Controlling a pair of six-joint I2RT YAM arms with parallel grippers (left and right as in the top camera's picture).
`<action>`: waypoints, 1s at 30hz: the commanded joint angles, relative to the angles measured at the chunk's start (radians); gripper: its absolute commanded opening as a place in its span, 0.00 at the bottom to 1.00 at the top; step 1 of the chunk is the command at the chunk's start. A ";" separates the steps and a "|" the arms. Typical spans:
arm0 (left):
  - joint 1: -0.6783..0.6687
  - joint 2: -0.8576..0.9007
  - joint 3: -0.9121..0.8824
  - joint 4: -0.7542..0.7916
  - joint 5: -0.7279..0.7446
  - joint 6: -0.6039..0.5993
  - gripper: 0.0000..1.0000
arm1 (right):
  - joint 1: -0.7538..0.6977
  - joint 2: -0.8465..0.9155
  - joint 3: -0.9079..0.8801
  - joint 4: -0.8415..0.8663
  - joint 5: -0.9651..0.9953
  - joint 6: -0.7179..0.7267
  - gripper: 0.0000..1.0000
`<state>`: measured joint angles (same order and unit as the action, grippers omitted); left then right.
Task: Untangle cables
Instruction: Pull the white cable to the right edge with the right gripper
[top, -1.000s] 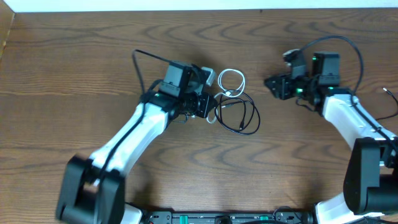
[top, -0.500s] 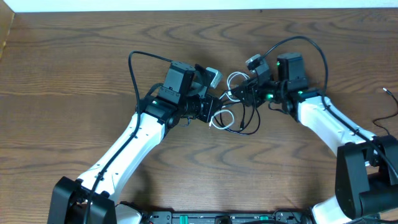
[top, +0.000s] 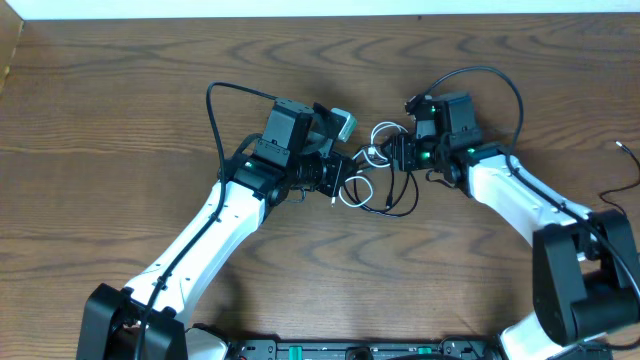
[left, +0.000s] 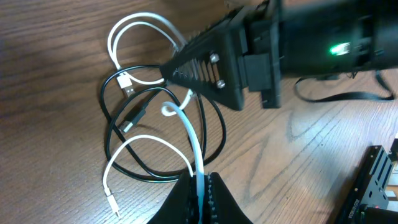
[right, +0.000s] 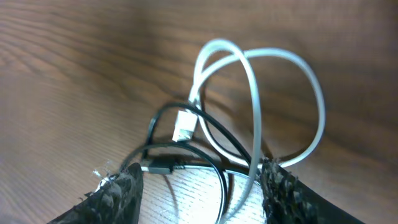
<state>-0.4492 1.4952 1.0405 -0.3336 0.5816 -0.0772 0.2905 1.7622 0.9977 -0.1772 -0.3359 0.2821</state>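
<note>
Untangling is judged barely begun: at the middle of the tabletop (top: 120, 120) the white cable (left: 189, 134) is pinched tight in the left fingers (left: 183, 202) and is seen interlooped with the black cable (left: 222, 127), while the right fingers (right: 115, 196) are held apart astride the loops, nothing gripped.

cables (top: 380, 190) looped on table (top: 120, 100) | left claw (top: 340, 181) at their left edge | right claw (top: 392, 155) at their top

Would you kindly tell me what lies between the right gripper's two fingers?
In the right wrist view, loops of the white cable and black cable lie between the open fingers of the right gripper.
</note>
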 joint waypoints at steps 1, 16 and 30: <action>-0.002 -0.002 0.011 -0.002 0.009 0.013 0.07 | 0.014 0.048 0.002 -0.013 0.015 0.108 0.56; -0.002 -0.002 0.011 -0.002 0.009 0.013 0.08 | -0.014 0.060 0.003 0.176 -0.068 0.133 0.01; -0.002 -0.001 0.011 -0.002 0.001 0.013 0.34 | -0.234 -0.301 0.003 0.549 -0.048 0.002 0.01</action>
<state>-0.4492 1.4952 1.0405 -0.3332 0.5812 -0.0738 0.1299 1.5440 0.9958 0.3138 -0.3927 0.3061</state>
